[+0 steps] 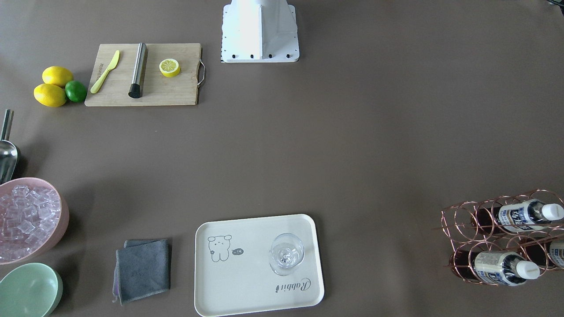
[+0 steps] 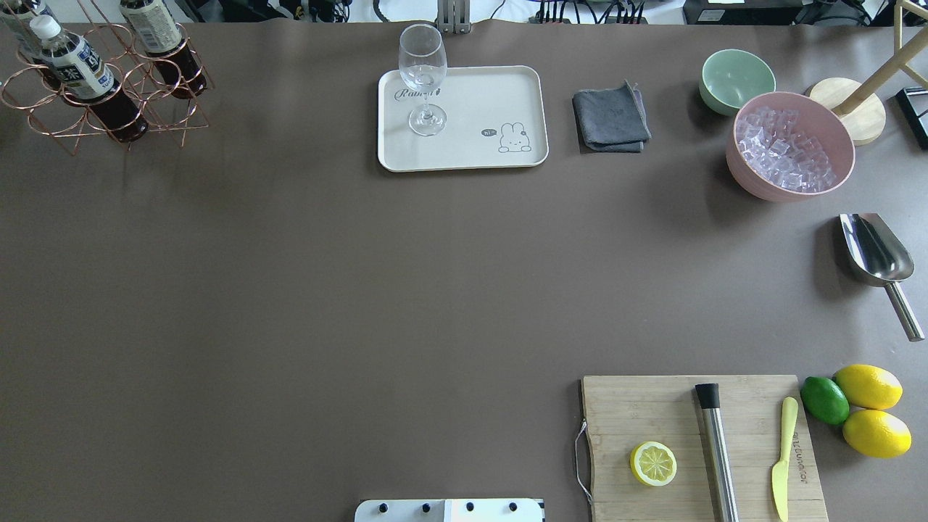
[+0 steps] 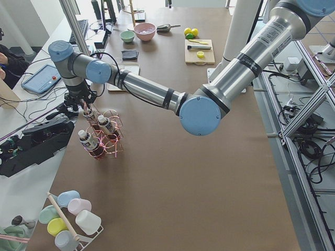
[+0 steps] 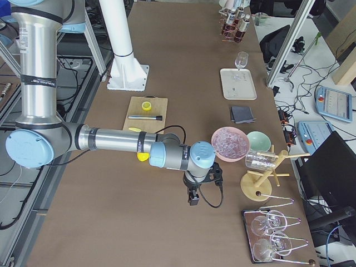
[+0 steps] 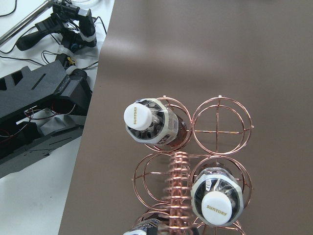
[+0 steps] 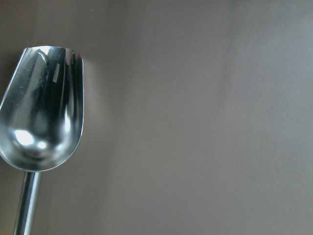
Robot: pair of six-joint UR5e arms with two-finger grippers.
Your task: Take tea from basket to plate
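Observation:
Three alike tea bottles lie in a copper wire basket [image 2: 43, 123] at the table's far left corner: one [image 2: 76, 65] in front, one [image 2: 156, 29] beside it, one [image 2: 18, 18] at the edge. The left wrist view looks down on their white caps [image 5: 137, 115]. The cream plate [image 2: 471, 101] holds a wine glass [image 2: 423, 72]. My left gripper [image 3: 84, 104] hangs just above the basket; I cannot tell if it is open. My right gripper [image 4: 193, 198] hovers over the steel scoop [image 6: 41, 122]; I cannot tell its state.
A pink bowl of ice [image 2: 790, 145], a mint-green bowl [image 2: 736, 80] and a grey cloth [image 2: 610, 117] stand right of the plate. A cutting board [image 2: 652, 413] with a lemon half, a steel tube and a knife lies near right, beside two lemons and a lime [image 2: 824, 399].

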